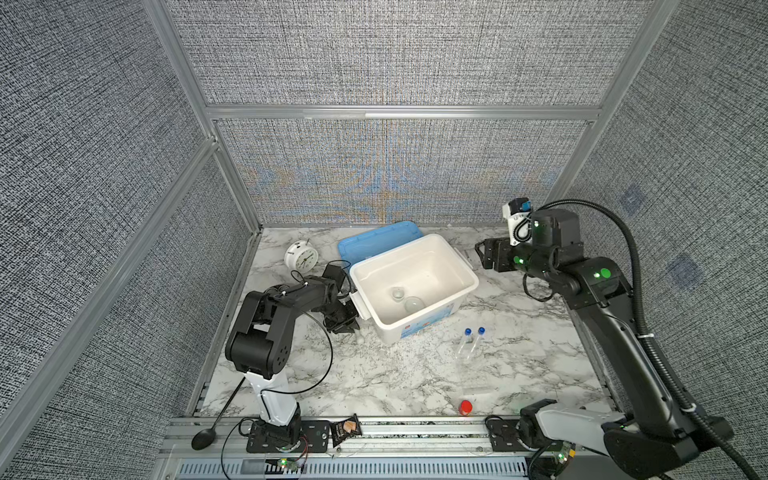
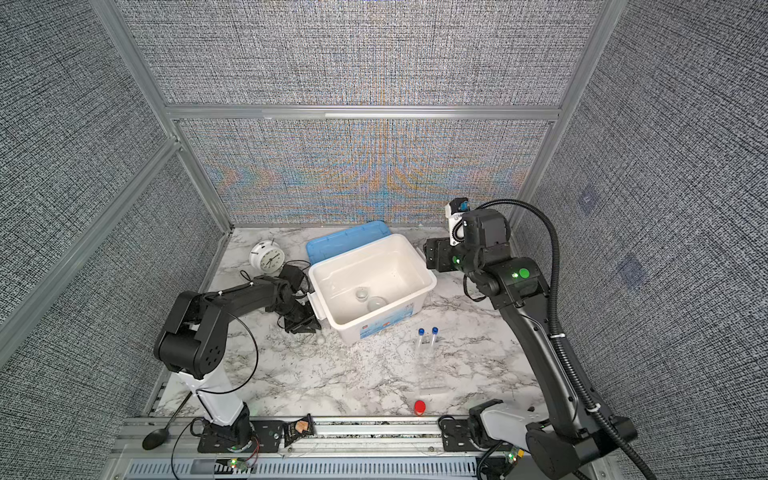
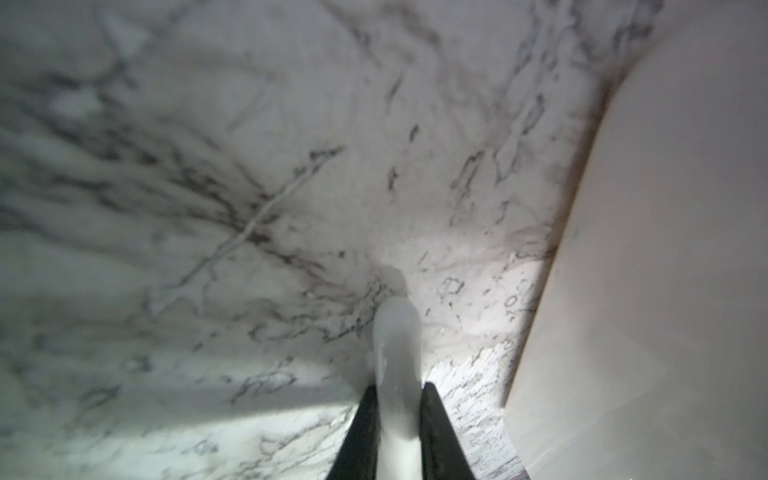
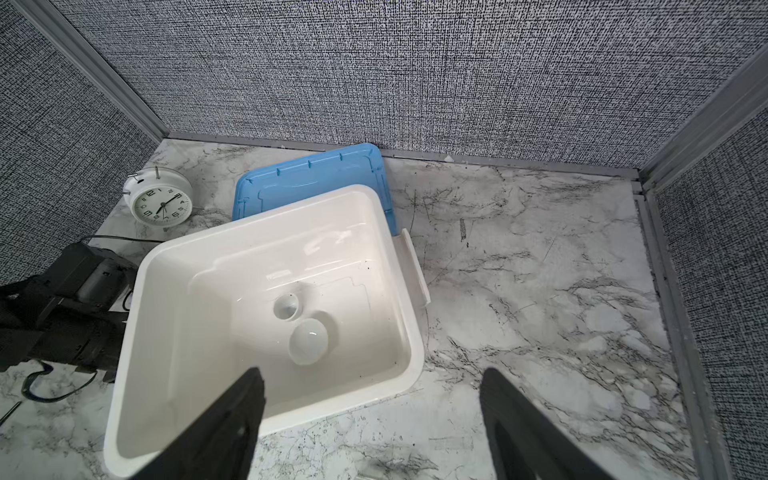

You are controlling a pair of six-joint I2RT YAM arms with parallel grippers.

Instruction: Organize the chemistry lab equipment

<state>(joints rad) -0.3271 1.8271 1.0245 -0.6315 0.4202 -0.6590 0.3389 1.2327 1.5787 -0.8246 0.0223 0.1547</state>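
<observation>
Item, white pestle-like stick [image 3: 397, 332]: lying low over the marble tabletop [image 3: 208, 208], just left of the white bin [image 1: 419, 328], its shaft running between the two fingers [image 3: 361, 432] of the left gripper [image 3: 399, 388], which are pressing against it from both sides and pinching it. The stick's rounded end is projecting beyond the fingertips toward the table. In both top views the left gripper [image 1: 347, 326] is covering the stick, so it is hard to make out there, and whether its end is touching the table cannot be told from the blurred wrist view. Items, two shallow white dishes [image 4: 286, 307] [image 4: 308, 340]: sitting side by side on the bin floor, touching or nearly so. Items, two blue-capped tubes [image 1: 463, 347] [image 1: 476, 345]: standing together on the marble near and right of the bin, their clear bodies barely showing against the veining. Right gripper [image 4: 372, 374]: hovering at the bin's far right, fingers spread wide, holding nothing. Other stock: blue lid [image 1: 374, 239] lying behind the bin and partly hidden by it; alarm clock [image 1: 301, 257] standing far left; black snack packet [image 1: 345, 430] resting on the near rail.
</observation>
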